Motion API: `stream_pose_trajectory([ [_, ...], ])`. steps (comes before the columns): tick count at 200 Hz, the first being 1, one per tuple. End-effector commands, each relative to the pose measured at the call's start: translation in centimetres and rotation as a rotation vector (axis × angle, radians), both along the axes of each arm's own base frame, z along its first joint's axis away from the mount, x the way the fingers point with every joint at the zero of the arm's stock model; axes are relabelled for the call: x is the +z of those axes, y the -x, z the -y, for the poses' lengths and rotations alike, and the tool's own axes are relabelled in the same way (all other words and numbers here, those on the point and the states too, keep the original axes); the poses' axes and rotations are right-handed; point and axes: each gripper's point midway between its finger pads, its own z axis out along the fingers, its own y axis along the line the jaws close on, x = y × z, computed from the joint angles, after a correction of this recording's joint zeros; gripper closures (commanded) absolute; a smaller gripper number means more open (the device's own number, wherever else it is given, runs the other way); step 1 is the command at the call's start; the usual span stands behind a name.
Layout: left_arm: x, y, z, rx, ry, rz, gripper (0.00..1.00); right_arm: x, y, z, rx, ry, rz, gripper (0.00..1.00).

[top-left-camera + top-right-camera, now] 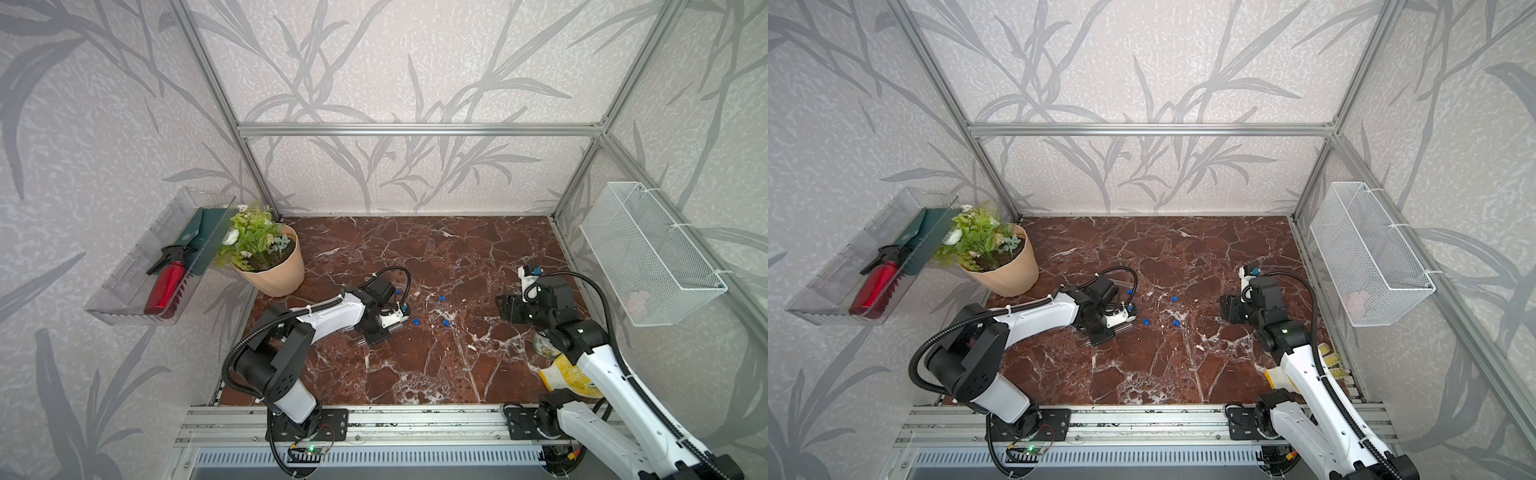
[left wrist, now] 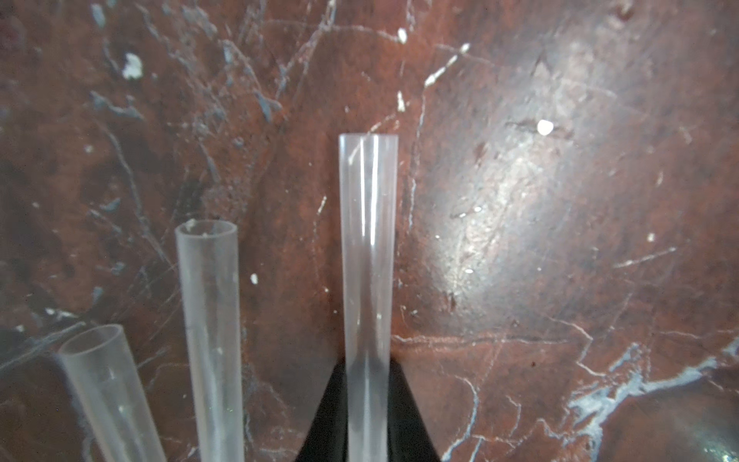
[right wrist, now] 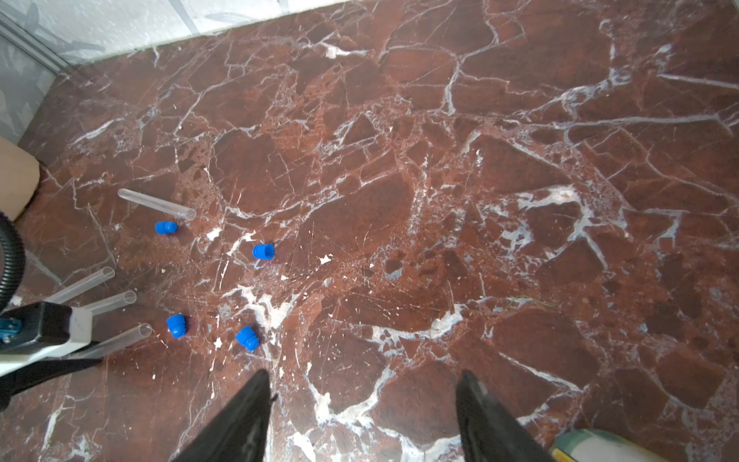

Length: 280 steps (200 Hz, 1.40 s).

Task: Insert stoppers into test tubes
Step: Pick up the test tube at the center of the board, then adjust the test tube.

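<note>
The held tube (image 2: 368, 248) is clamped in the left gripper (image 2: 368, 370), whose black jaws press on it from both sides. Its open mouth points away from the wrist. Whether it is lifted off the table (image 2: 560, 200) I cannot tell. Two more tubes (image 2: 210, 328) lie just beside it on the marble, mouths open and facing roughly the same way.

In the right wrist view the three mouths stick out past the left gripper. The fourth tube (image 3: 156, 204) lies apart from them, nearer the pot (image 1: 274, 270), and at an angle to them.

The four stoppers (image 3: 263, 251) are loose on the table, none in a tube. One sits just beside the fourth tube's mouth. Two lie near each other, just off the mouth of the closest of the three tubes. The last is out on its own between these. In both top views they show as blue dots between the two grippers.

The right gripper (image 3: 364, 374) hangs over bare marble to the right of the stoppers, jaws spread wide and holding nothing.

A yellow glove (image 1: 569, 374) lies by the right arm's base. A wire basket (image 1: 648, 257) hangs on the right wall. A clear tray (image 1: 124, 291) on the left wall holds a red bottle (image 1: 166, 286).
</note>
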Motion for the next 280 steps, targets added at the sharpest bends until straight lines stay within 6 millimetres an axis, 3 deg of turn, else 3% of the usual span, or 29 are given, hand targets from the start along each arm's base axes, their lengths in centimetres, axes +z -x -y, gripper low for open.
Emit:
stream_pose_trajectory([
  [1,0.3,0.2,-0.4,-0.016,0.01,0.033,0.89,0.1,0.8,-0.5,0.049,0.006,-0.039,0.28],
  [62,3.7,0.7,1.6,-0.053,0.209,0.148,0.89,-1.4,2.6,-3.1,0.143,-0.046,-0.235,0.28],
  [97,5.9,1.1,3.5,-0.095,0.359,0.205,0.9,-2.0,3.5,-8.5,0.244,-0.072,-0.318,0.29],
  [133,7.3,1.2,4.3,-0.093,0.442,0.24,0.9,-1.4,4.1,-16.0,0.336,-0.33,-0.41,0.29],
  [164,8.0,1.2,4.6,-0.102,0.474,0.265,0.9,-0.6,4.2,-20.1,0.4,-0.479,-0.47,0.28],
  [239,8.4,1.4,5.0,-0.124,0.502,0.281,0.9,-0.6,4.3,-25.0,0.516,-0.548,-0.546,0.27],
  [280,8.5,1.5,4.9,-0.141,0.5,0.29,0.9,-1.3,3.9,-26.3,0.523,-0.549,-0.575,0.34],
])
